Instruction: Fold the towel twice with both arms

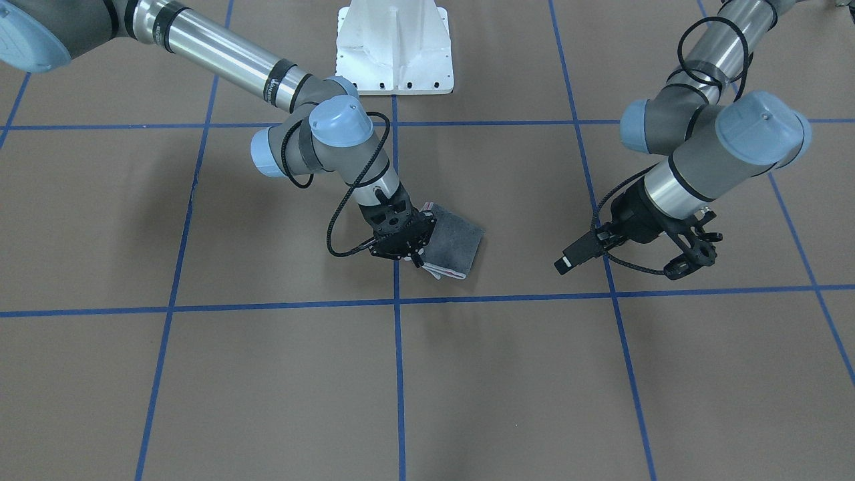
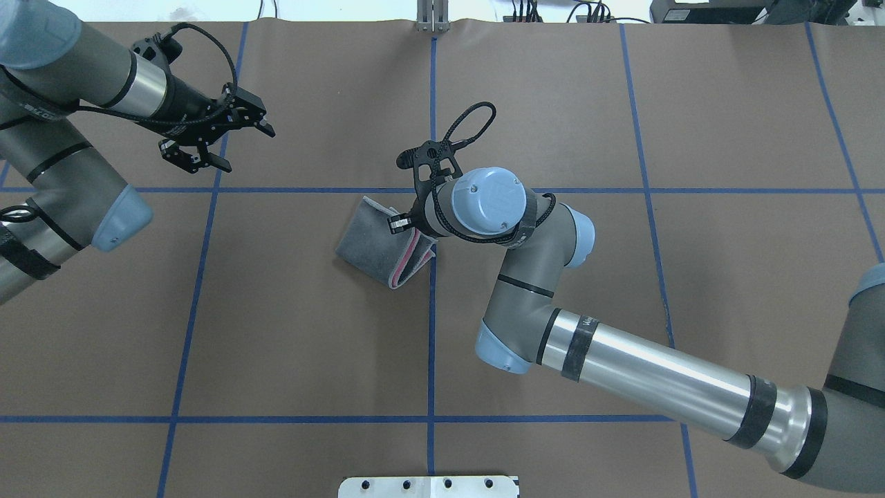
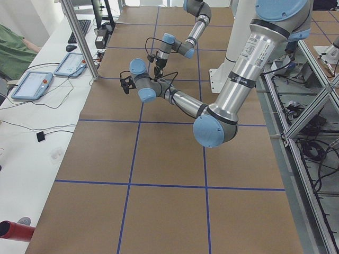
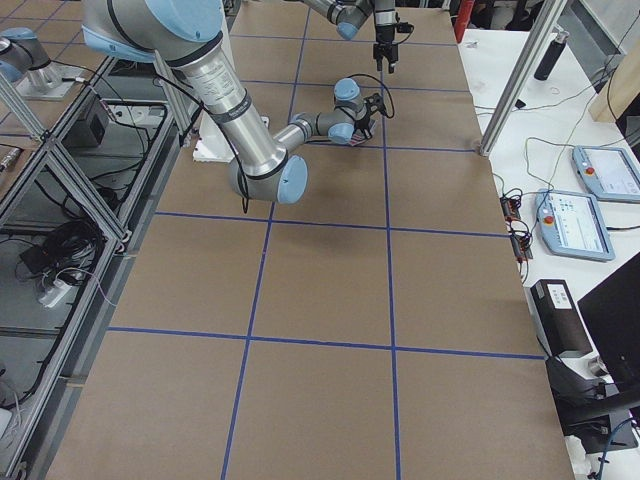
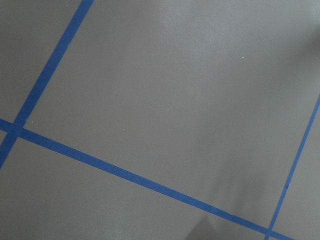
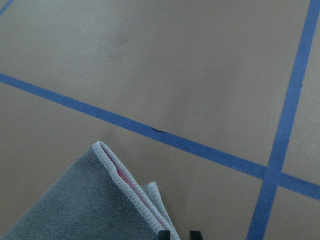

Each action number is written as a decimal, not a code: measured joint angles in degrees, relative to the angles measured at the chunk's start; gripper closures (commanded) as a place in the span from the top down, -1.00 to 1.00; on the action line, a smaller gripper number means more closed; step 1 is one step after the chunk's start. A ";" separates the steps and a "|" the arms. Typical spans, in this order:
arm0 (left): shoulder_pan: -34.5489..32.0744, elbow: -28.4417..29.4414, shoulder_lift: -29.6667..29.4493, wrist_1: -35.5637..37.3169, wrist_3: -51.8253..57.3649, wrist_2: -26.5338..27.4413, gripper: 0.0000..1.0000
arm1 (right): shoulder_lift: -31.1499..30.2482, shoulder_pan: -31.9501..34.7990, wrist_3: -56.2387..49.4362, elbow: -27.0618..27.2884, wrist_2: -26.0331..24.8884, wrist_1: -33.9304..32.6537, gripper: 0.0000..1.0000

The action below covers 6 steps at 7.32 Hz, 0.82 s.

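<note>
The towel (image 2: 370,238) lies folded near the table's middle, dark grey face up, with pink and pale hem layers showing at its right edge. It also shows in the front view (image 1: 457,240) and in the right wrist view (image 6: 75,205). My right gripper (image 1: 404,247) is at that layered edge; in the right wrist view its fingertips (image 6: 163,234) stand close together at the hem, shut on the towel. My left gripper (image 2: 228,142) is open and empty, above the table far to the left of the towel; it also shows in the front view (image 1: 691,260).
The white pedestal base (image 1: 394,53) stands at the robot's side of the table. Blue tape lines (image 2: 431,311) grid the brown surface. Screens and cables lie on the side benches (image 4: 580,220) beyond the table's edges.
</note>
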 measured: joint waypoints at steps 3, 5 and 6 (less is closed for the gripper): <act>0.11 0.03 -0.09 -0.02 -0.01 0.08 1.00 | -0.04 0.74 0.43 1.03 0.35 0.21 -1.00; 0.19 0.03 -0.21 0.00 -0.01 0.09 1.00 | -1.55 0.91 0.60 3.09 0.56 0.27 -1.00; 0.23 0.06 -0.28 0.00 -0.03 0.11 1.00 | -2.85 0.94 0.82 4.82 0.67 0.24 -1.00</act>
